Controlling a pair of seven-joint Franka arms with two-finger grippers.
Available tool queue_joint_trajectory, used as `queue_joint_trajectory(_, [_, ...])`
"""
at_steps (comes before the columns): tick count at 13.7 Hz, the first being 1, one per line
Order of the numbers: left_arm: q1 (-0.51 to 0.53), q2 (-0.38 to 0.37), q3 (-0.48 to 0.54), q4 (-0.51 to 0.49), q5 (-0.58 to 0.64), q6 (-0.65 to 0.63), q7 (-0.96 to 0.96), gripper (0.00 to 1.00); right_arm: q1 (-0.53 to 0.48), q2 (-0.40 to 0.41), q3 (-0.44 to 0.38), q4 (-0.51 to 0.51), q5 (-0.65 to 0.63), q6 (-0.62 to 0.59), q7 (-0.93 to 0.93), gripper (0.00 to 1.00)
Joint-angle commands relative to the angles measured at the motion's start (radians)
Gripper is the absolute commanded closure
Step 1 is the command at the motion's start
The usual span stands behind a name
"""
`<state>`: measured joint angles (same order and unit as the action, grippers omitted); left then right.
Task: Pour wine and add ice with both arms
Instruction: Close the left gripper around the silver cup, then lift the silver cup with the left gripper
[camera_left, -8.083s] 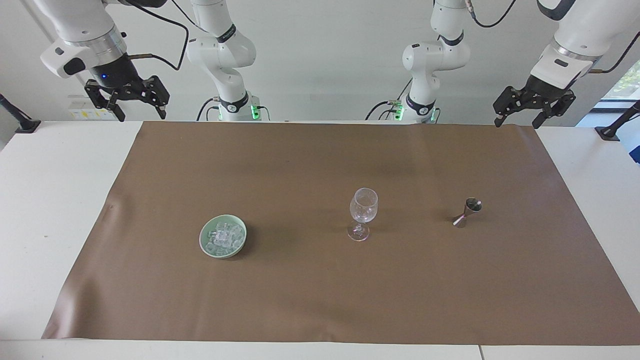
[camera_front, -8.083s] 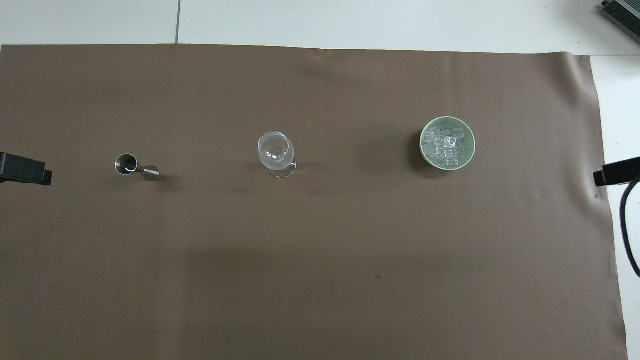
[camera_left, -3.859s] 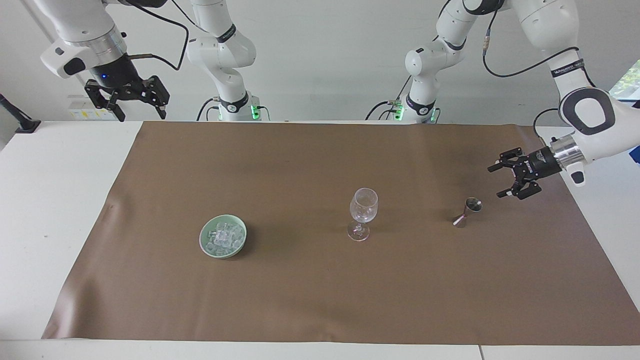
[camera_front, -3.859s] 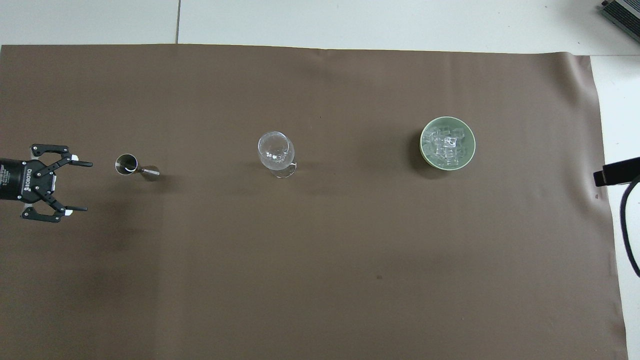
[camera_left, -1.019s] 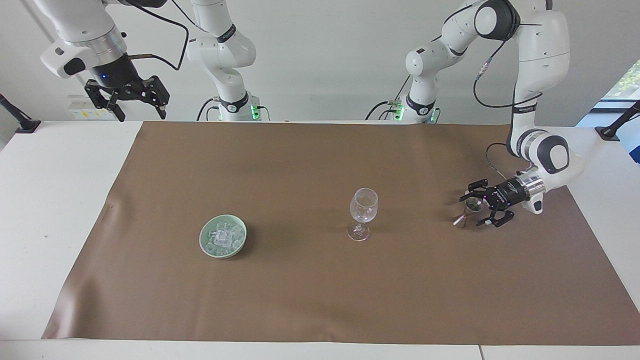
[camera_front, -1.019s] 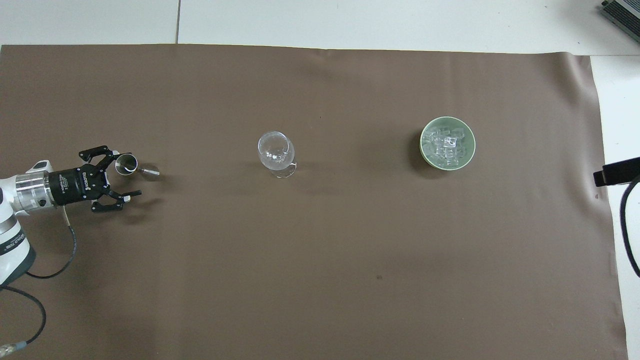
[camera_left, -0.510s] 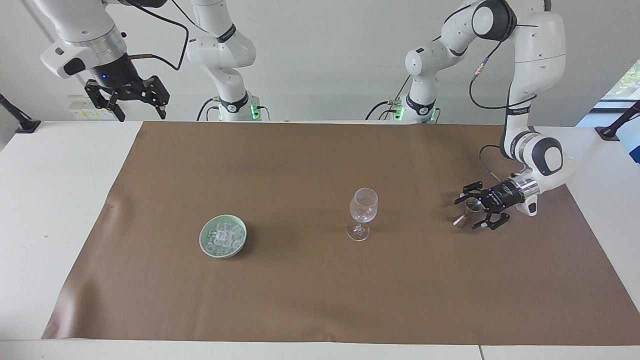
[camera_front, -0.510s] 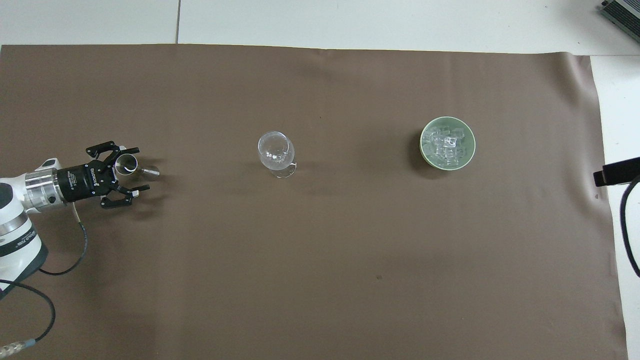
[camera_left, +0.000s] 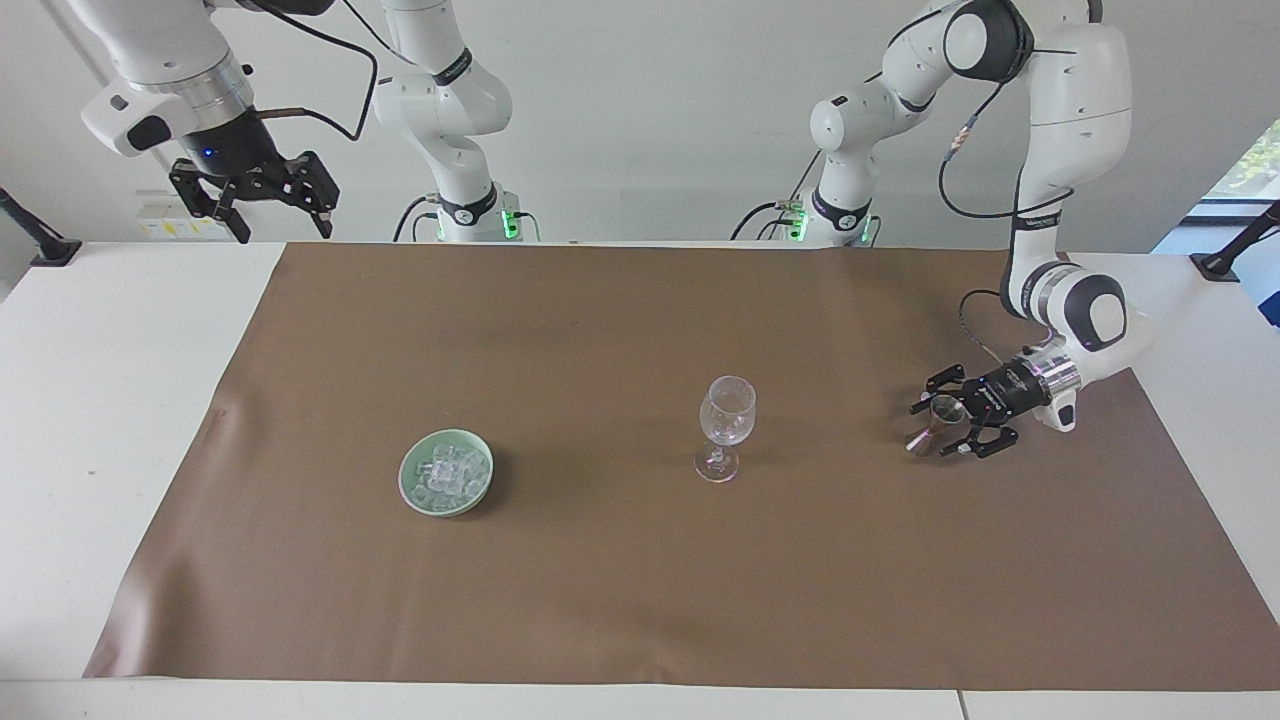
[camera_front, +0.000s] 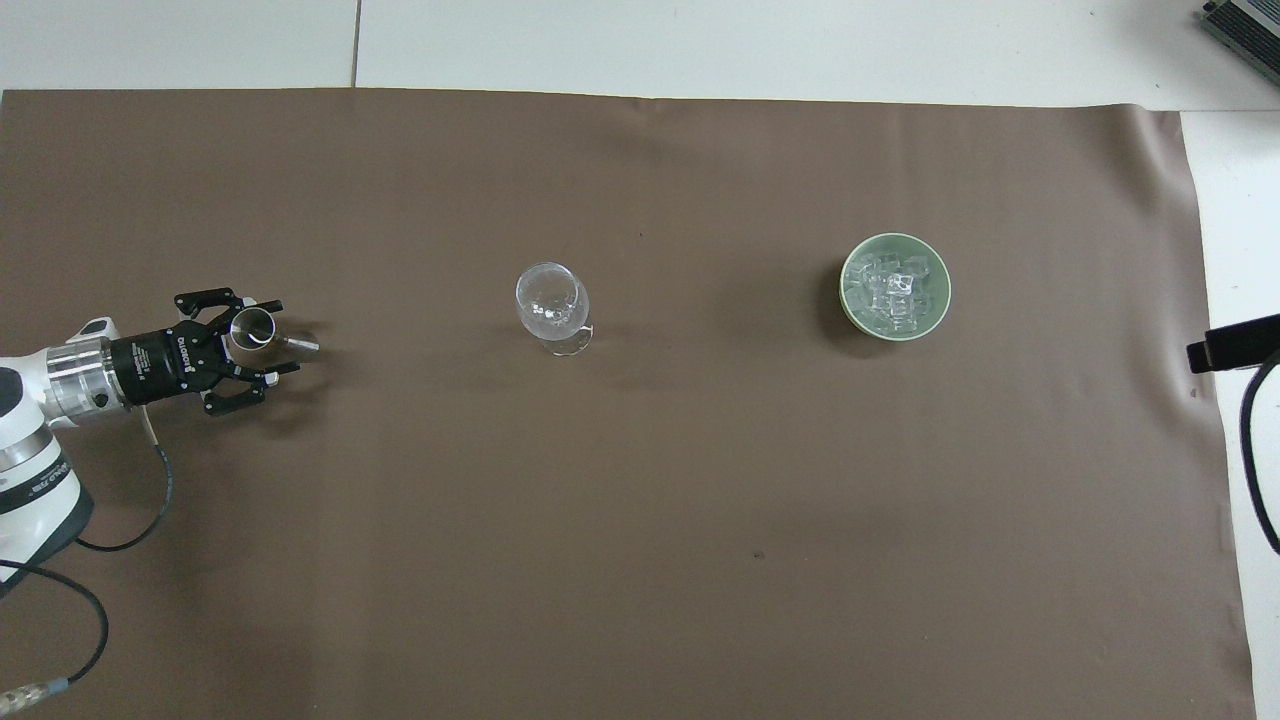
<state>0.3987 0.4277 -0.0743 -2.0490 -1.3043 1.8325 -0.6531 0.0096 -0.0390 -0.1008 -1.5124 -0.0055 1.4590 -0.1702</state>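
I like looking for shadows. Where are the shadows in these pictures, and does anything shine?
In the facing view, soft dark patches lie on the brown sheet beside the green bowl and wine glass. In the overhead view, the bowl's shadow sits on its side toward the glass, and a faint one lies under the left claw. The metal cup gleams, and the ice glints.
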Motion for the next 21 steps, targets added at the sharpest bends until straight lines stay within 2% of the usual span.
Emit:
queue_joint_trajectory(1, [0.0, -0.014, 0.004, -0.025, -0.023, 0.014, 0.013, 0.31, 0.007, -0.01, -0.008, -0.011, 0.009, -0.002, -0.014, 0.0])
queue_joint_trajectory(5, [0.0, -0.014, 0.005, -0.025, -0.021, 0.011, 0.012, 0.46, 0.007, -0.01, -0.008, -0.011, 0.009, -0.002, -0.014, 0.0])
queue_joint_trajectory(11, [0.003, -0.012, 0.007, -0.025, -0.013, 0.011, 0.01, 0.55, 0.007, -0.009, -0.008, -0.011, 0.009, -0.002, -0.014, 0.0])
queue_joint_trajectory(16, [0.005, -0.014, 0.007, -0.025, -0.012, 0.01, 0.007, 0.77, 0.007, -0.01, -0.008, -0.011, 0.009, -0.002, -0.014, 0.0])
queue_joint_trajectory(18, [0.003, -0.012, 0.007, -0.025, -0.012, 0.013, 0.009, 0.95, 0.007, -0.01, -0.008, -0.011, 0.009, -0.002, -0.014, 0.0])
queue_joint_trajectory(19, [0.003, -0.012, 0.007, -0.025, -0.012, 0.013, 0.007, 1.0, 0.007, -0.01, -0.008, -0.011, 0.009, -0.002, -0.014, 0.0])
queue_joint_trajectory(21, [0.003, -0.012, 0.007, -0.025, -0.013, 0.013, 0.006, 1.0, 0.007, -0.01, -0.008, -0.011, 0.009, -0.002, -0.014, 0.0])
